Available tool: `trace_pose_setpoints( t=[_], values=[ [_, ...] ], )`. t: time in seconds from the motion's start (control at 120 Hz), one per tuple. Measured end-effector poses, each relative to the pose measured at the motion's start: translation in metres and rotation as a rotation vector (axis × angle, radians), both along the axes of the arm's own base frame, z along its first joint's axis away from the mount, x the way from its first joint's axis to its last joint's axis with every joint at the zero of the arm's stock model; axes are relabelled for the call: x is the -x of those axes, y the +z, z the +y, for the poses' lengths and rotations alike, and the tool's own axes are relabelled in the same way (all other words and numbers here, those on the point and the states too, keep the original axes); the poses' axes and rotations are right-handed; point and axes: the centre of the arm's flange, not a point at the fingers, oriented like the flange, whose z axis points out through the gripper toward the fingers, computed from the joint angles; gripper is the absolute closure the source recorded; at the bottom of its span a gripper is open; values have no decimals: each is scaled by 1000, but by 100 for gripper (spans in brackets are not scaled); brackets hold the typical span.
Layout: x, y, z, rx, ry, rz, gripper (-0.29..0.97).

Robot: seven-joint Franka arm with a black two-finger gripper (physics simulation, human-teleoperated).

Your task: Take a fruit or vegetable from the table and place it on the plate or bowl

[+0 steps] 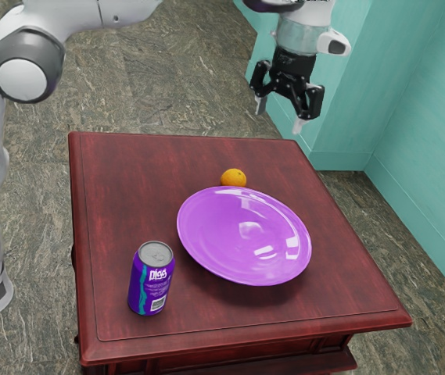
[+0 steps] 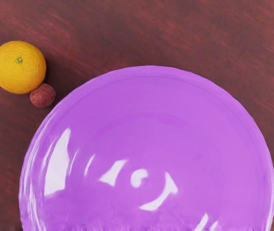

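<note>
Gripper (image 1: 280, 117) hangs open and empty, high above the table (image 1: 113, 187). The orange (image 1: 233, 177) sits on the wood just past the purple plate's (image 1: 206, 234) rim, below the gripper and toward the exterior view's left. I'd guess it drops that way next. A small reddish fruit (image 2: 42, 95) touches the orange, plate-side.

Plate (image 1: 206, 219) is showing glossy solid purple, white glare streaks gathering toward its 4 o'clock. Orange (image 1: 233, 177) at the plate's 12 o'clock is reading bright orange, green stem dot. Small fruit (image 2: 42, 95) beside it is showing mottled dull red. Can (image 1: 152, 279) is wearing purple with bluish swirls, pale lettering, silver top. Table (image 1: 113, 180) is showing dark red-brown wood grain. Gripper (image 1: 279, 117) is reading black, pale fingertips. Floor (image 1: 167, 70) is showing grey-green marbling; wall (image 1: 410, 94) plain teal.
</note>
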Motion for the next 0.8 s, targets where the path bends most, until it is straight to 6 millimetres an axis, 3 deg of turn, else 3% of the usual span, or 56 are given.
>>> trace_pose_setpoints(
  t=[0.2, 0.283, 0.367, 0.492, 0.525, 0.567, 0.608, 0.642, 0.717, 0.8],
  values=[
    [9, -1, 1, 8, 465, 101, 0],
    [15, 2, -9, 23, 570, 125, 0],
    [14, 1, 1, 13, 628, 134, 0],
    [5, -7, 53, 13, 598, 132, 0],
    [8, -3, 44, 10, 539, 121, 0],
    [10, -3, 17, -13, 442, 107, 0],
    [9, -9, -10, -42, 350, 106, 0],
    [4, -19, -19, -62, 301, 116, 0],
    [3, -30, -1, -83, 263, 136, 0],
    [19, -40, 32, -69, 262, 175, 0]
  ],
)
